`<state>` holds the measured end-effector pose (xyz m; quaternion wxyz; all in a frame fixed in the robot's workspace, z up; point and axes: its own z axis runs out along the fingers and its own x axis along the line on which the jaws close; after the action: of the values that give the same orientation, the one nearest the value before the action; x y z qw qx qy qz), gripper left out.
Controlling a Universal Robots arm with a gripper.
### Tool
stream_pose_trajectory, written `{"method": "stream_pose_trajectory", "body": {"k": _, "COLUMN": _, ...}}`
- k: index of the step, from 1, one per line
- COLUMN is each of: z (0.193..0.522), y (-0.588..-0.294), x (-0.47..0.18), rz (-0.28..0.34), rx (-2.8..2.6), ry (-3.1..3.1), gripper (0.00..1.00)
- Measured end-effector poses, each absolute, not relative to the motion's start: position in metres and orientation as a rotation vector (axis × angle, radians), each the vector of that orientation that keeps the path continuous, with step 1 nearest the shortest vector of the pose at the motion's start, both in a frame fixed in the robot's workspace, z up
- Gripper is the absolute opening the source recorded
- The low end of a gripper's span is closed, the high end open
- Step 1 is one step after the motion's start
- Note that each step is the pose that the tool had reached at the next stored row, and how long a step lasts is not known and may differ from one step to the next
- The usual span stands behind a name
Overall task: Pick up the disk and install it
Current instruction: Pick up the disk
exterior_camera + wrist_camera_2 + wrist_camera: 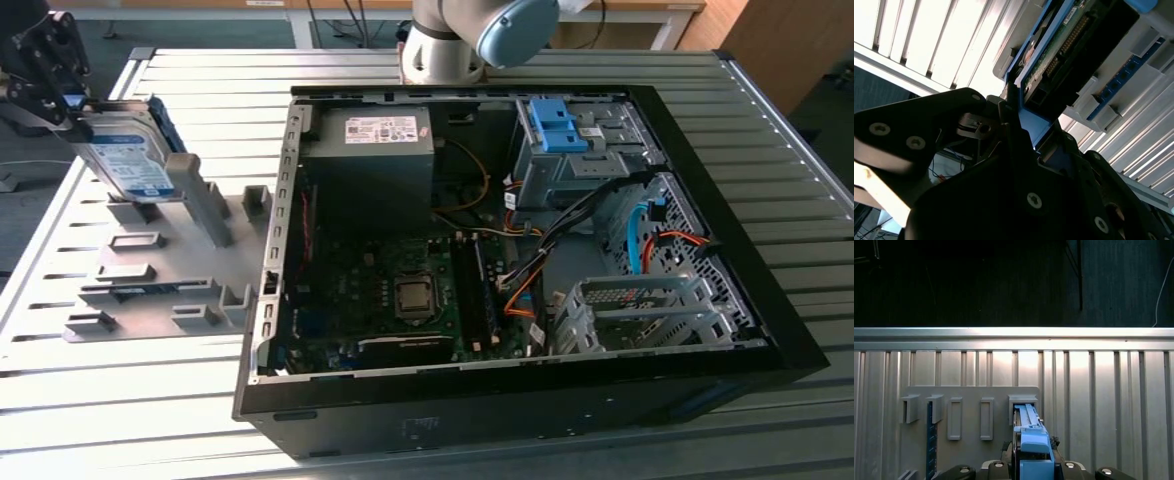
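In the exterior view the disk (131, 160), silver-grey with a white-and-blue label and blue rails, stands on edge at the far left. Its lower end is at a slot of the grey fixture plate (147, 285). My gripper (78, 105) comes down from above and is shut on the disk's upper end. The first wrist view looks down along the disk's blue rail (1032, 445) toward the fixture slot (1023, 402), with the gripper (1034, 471) around it. In the second wrist view the disk's circuit-board side (1054, 55) sits between dark fingers (1014, 130).
An open computer case (271, 300) lies to the exterior view's right of the fixture. Inside are a dark box with a white sticker (371, 150), a blue bracket on the drive cage (558, 125) and loose cables (534, 270). The arm's base (454, 45) stands behind. Everything rests on a ribbed metal table (134, 400).
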<state>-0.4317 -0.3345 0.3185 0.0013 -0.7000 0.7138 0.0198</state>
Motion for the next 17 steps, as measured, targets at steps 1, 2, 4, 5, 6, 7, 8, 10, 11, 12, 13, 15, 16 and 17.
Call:
{"method": "stream_pose_trajectory", "body": {"k": 1, "z": 0.319, "y": -0.3345, "x": -0.4317, "rz": 0.062, "rx": -2.197, "ry": 2.241, "gripper": 0.37}}
{"method": "stream_pose_trajectory", "body": {"k": 2, "z": 0.3191, "y": -0.3345, "x": -0.4317, "rz": 0.062, "rx": -2.197, "ry": 2.241, "gripper": 0.37}}
{"method": "stream_pose_trajectory", "body": {"k": 4, "z": 0.3196, "y": -0.3345, "x": -0.4317, "rz": 0.062, "rx": -2.197, "ry": 2.241, "gripper": 0.37}}
{"method": "stream_pose_trajectory", "body": {"k": 5, "z": 0.3199, "y": -0.3345, "x": -0.4317, "rz": 0.062, "rx": -2.197, "ry": 2.241, "gripper": 0.37}}
{"method": "stream_pose_trajectory", "body": {"k": 6, "z": 0.3202, "y": -0.3345, "x": -0.4317, "rz": 0.062, "rx": -2.197, "ry": 2.241, "gripper": 0.37}}
{"method": "stream_pose_trajectory", "body": {"k": 7, "z": 0.3204, "y": -0.3345, "x": -0.4317, "rz": 0.062, "rx": -2.197, "ry": 2.241, "gripper": 0.37}}
{"method": "stream_pose_trajectory", "body": {"k": 8, "z": 0.3207, "y": -0.3345, "x": -0.4317, "rz": 0.062, "rx": -2.197, "ry": 2.241, "gripper": 0.37}}
{"method": "stream_pose_trajectory", "body": {"k": 10, "z": 0.3212, "y": -0.3345, "x": -0.4317, "rz": 0.062, "rx": -2.197, "ry": 2.241, "gripper": 0.37}}
{"method": "stream_pose_trajectory", "body": {"k": 11, "z": 0.3214, "y": -0.3345, "x": -0.4317, "rz": 0.062, "rx": -2.197, "ry": 2.241, "gripper": 0.37}}
{"method": "stream_pose_trajectory", "body": {"k": 12, "z": 0.3217, "y": -0.3345, "x": -0.4317, "rz": 0.062, "rx": -2.197, "ry": 2.241, "gripper": 0.37}}
{"method": "stream_pose_trajectory", "body": {"k": 13, "z": 0.3219, "y": -0.3345, "x": -0.4317, "rz": 0.062, "rx": -2.197, "ry": 2.241, "gripper": 0.37}}
{"method": "stream_pose_trajectory", "body": {"k": 15, "z": 0.323, "y": -0.3345, "x": -0.4317, "rz": 0.062, "rx": -2.197, "ry": 2.241, "gripper": 0.37}}
{"method": "stream_pose_trajectory", "body": {"k": 16, "z": 0.3239, "y": -0.3345, "x": -0.4317, "rz": 0.062, "rx": -2.197, "ry": 2.241, "gripper": 0.37}}
{"method": "stream_pose_trajectory", "body": {"k": 17, "z": 0.3241, "y": -0.3345, "x": -0.4317, "rz": 0.062, "rx": -2.197, "ry": 2.241, "gripper": 0.37}}
